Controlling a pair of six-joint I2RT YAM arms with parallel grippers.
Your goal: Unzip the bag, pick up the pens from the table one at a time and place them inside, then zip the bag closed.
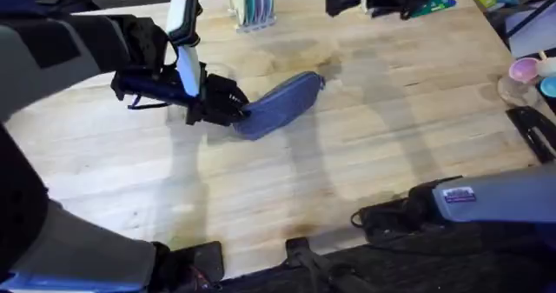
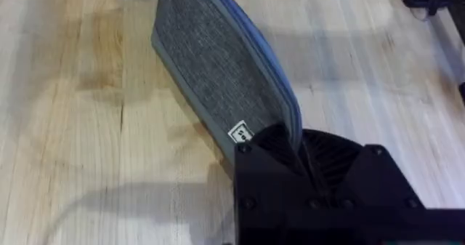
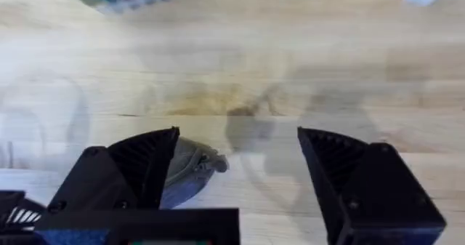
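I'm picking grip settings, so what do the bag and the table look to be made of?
The bag looks like soft woven fabric, grey-blue with a matte, denim-like weave visible in the left wrist view, and a blue band along its edge. The table appears to be light wood in joined planks, with visible grain and a smooth, faintly shiny finish. The left gripper is shut on the bag's end.

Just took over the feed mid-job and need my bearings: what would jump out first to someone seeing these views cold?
The blue-grey denim-like pencil pouch lies diagonally near the middle of the light wooden plank table. The left gripper is clamped on its near-left end, shown close in the left wrist view. The right gripper hangs open over bare wood, the pouch's zipper end beside one finger.
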